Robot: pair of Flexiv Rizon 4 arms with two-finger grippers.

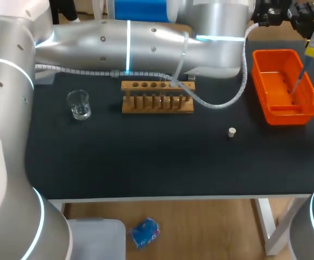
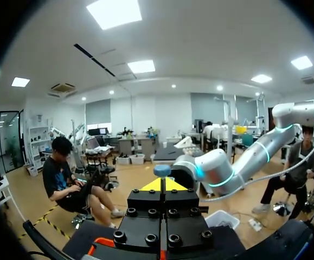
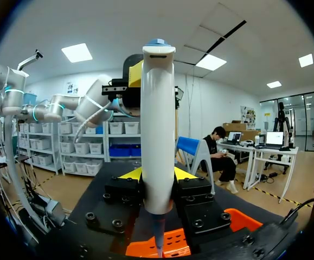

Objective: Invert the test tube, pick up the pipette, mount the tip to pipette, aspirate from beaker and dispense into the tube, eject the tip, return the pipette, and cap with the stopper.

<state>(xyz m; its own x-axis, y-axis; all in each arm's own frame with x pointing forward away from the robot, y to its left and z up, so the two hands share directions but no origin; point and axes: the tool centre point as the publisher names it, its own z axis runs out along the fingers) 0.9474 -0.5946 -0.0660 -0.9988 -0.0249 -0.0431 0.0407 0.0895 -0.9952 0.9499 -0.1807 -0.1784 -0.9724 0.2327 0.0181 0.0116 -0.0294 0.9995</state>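
A small white stopper (image 1: 231,132) lies on the black table (image 1: 146,162). Farther back stand a beaker (image 1: 79,104) and a wooden rack (image 1: 157,96). Beyond, above the orange bin (image 1: 287,116), the right gripper (image 3: 158,174) pinches the upright pipette (image 3: 158,124). The left gripper (image 2: 162,184), jaws pressed together, sits at its top.

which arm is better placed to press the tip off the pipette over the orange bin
Left, probably: the left pincer sits right at the pipette's blue top, while the right pincer is shut on its body above the orange bin.
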